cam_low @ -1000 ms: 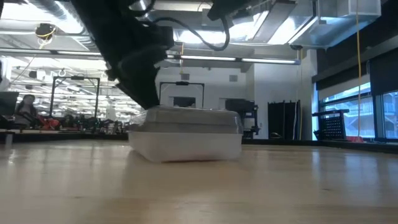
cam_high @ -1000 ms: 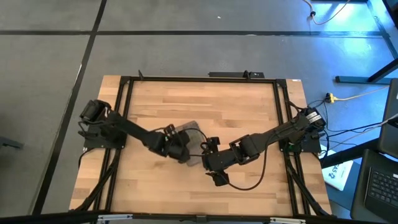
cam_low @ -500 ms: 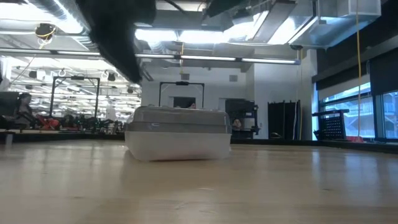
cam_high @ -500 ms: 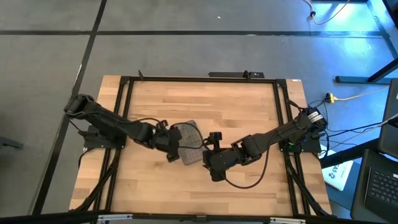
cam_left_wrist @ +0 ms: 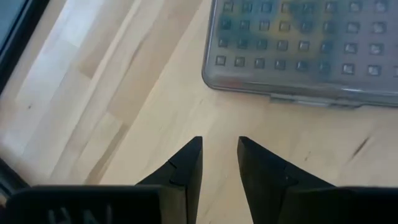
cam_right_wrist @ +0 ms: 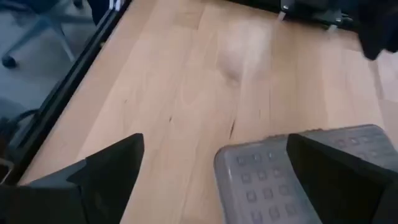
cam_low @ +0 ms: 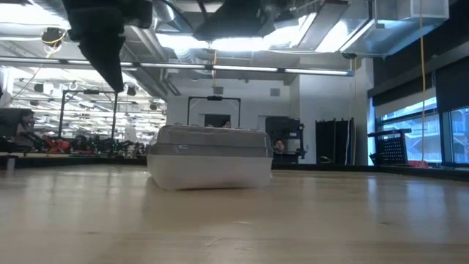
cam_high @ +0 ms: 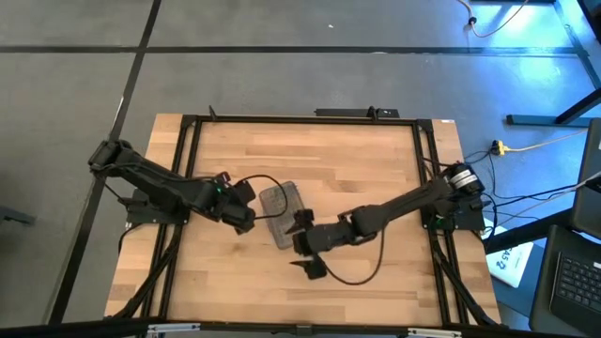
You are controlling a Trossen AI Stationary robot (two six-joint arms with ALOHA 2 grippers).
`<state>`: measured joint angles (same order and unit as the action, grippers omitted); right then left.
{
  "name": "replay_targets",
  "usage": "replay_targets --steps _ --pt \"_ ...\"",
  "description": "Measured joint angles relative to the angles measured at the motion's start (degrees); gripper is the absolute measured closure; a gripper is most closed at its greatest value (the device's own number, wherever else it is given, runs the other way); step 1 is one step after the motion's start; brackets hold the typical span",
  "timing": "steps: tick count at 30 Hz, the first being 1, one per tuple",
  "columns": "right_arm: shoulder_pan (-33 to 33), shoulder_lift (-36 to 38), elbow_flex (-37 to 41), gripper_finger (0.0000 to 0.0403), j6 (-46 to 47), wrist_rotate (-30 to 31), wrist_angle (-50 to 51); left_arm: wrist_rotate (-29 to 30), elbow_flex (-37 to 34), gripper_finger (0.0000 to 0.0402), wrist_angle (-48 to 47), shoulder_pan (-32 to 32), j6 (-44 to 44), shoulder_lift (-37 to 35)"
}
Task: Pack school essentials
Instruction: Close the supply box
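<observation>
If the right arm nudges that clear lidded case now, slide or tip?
Probably slides: the clear case sits low and wide, flat on the smooth table. Looks like rigid plastic, so it likely won't flex. The dotted lid seems closed, so it should move as one piece.

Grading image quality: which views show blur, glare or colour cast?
Right wrist view: soft throughout, the plastic case smeared. Left wrist view: sharp, the case's dotted lid crisp. Low view: bright ceiling lights behind, the arms in silhouette. High view: blue cast at the right edge.
</observation>
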<state>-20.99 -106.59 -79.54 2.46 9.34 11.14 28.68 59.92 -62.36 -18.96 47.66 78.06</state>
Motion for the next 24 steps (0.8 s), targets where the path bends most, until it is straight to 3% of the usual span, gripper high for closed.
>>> replay_targets --steps 13,24 --pt "7.02 -3.14 10.66 0.0006 5.3 -9.27 -9.19 0.29 0.04 0.0305 0.85 -1.9 1.84 -4.21" --pt "8.15 -2.88 12.41 0.0006 9.07 -9.2 -8.92 0.31 0.04 0.0305 1.63 -2.05 1.9 -4.21"
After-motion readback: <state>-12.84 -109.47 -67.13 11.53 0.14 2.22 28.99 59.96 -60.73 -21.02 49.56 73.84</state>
